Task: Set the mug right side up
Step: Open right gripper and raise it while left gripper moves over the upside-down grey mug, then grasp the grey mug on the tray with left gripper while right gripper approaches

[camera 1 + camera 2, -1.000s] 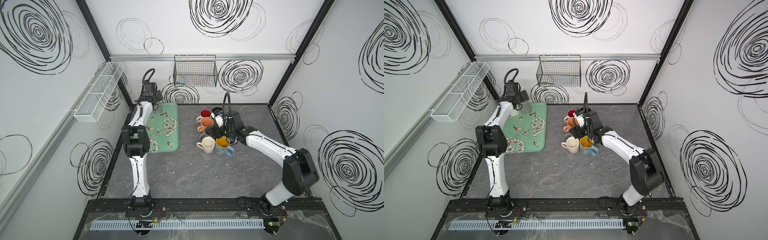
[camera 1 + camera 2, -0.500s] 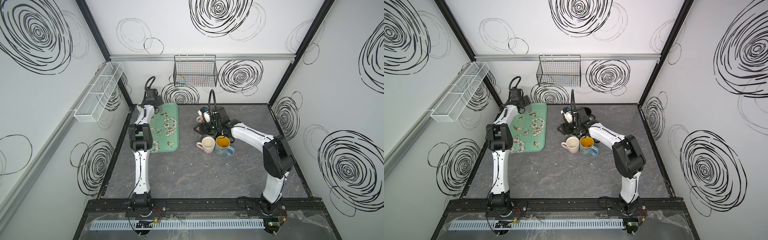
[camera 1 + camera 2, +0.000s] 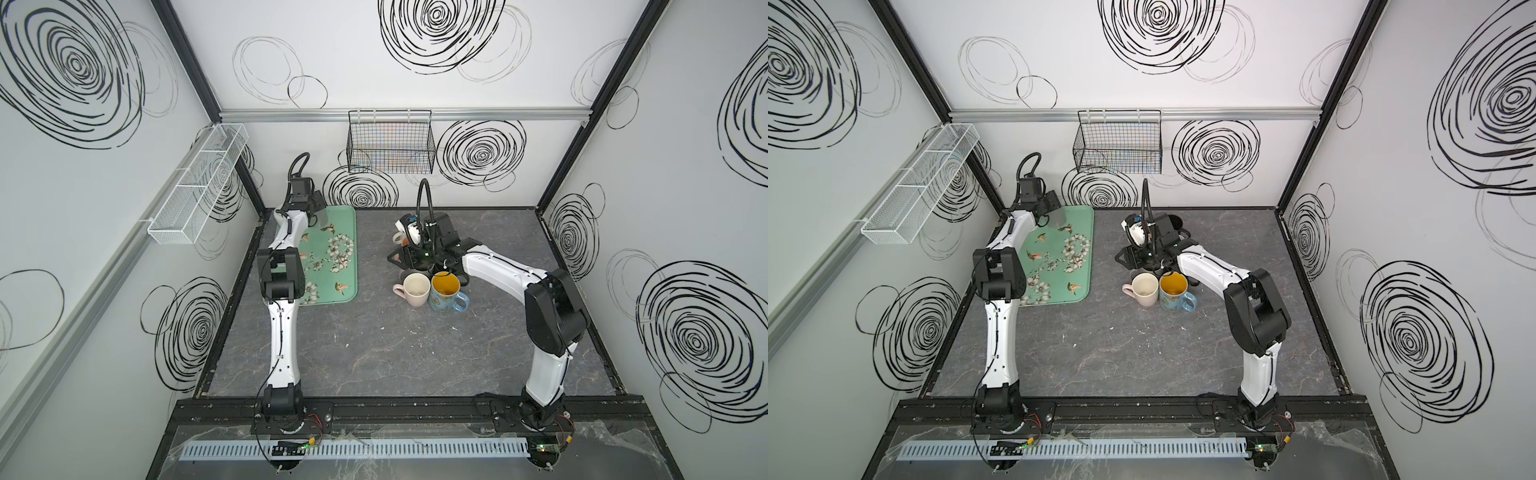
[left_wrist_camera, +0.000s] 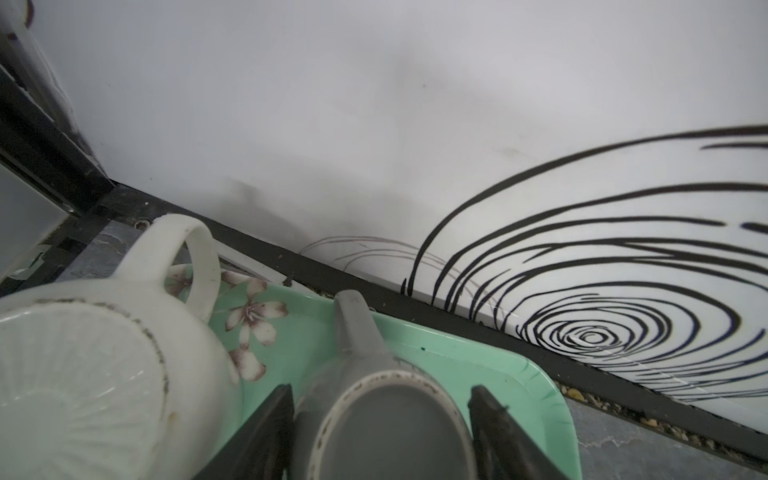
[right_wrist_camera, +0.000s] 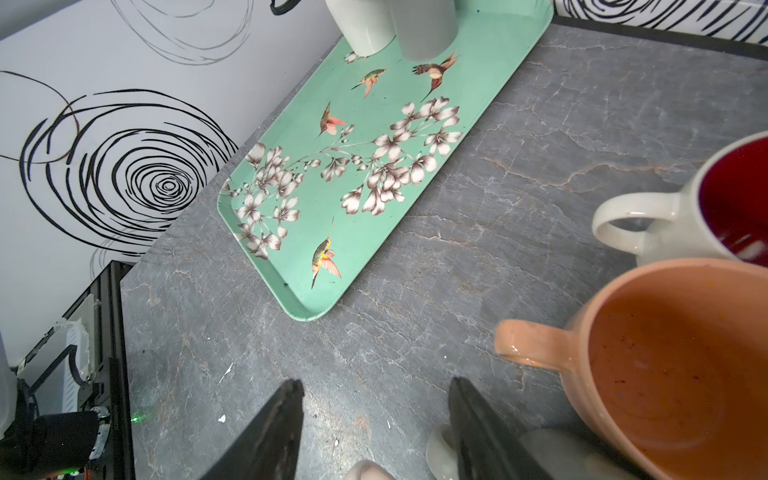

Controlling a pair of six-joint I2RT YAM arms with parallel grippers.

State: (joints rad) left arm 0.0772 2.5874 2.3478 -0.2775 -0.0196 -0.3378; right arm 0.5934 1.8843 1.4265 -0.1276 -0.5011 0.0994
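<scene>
**Inspector:** Hazard first; the grey mug (image 4: 386,428) stands mouth down on the green tray (image 4: 498,374), just beside an inverted white mug (image 4: 83,374); in my judgement, a lift or roll begun off-centre could knock that neighbour or its handle; the back wall (image 4: 374,124) is near, so a wide swing might strike it; a smooth side may also slip in a light pinch.

**Clerk:** And the fingers?

**Inspector:** The left gripper (image 4: 381,390) has its fingers (image 4: 274,428) spread astride the grey mug, one to each side wall; the base shows between them and the handle points toward the wall; both lie close against the mug; whether they press it, I cannot tell.

**Clerk:** The right gripper (image 5: 376,383)?

**Inspector:** Spread over bare table, pinching nothing, beside the orange mug (image 5: 673,374); it is well apart from the tray's far corner, where the task mug sits.
</scene>
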